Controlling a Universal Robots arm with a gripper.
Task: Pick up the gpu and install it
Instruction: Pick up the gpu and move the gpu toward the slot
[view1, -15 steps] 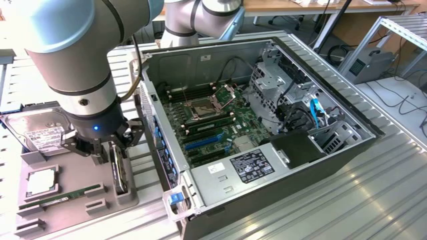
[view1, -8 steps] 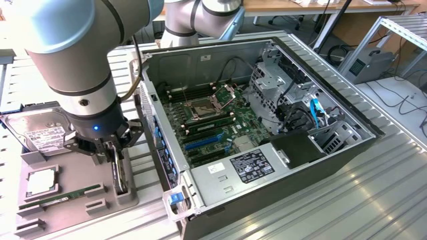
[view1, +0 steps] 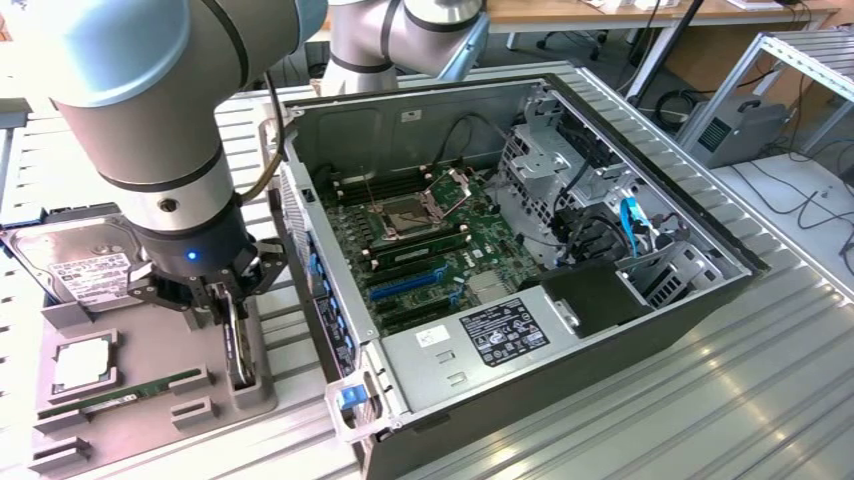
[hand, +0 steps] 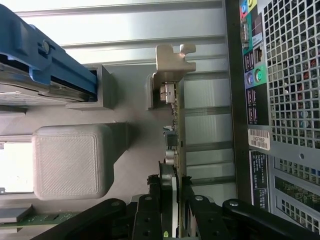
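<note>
The gpu (view1: 242, 348) stands on its edge in a slot of the grey holder tray (view1: 147, 425), at the exterior view's left beside the open computer case (view1: 534, 330). My gripper (view1: 222, 300) has come down over the card from above. In the wrist view the gpu (hand: 173, 125) is seen edge-on, its pale metal bracket at the far end. The gripper (hand: 169, 202) has a black finger (hand: 147, 212) on each face of the card, pressed against it. The card still sits in the tray slot.
On the tray lie a hard drive (view1: 80, 262), a CPU (view1: 83, 366) and a green memory stick (view1: 123, 392). The case lies on its side, motherboard (view1: 427, 250) exposed, with blue slots (view1: 407, 285) near its rear wall. The case's rear panel (hand: 280, 100) is close beside the card.
</note>
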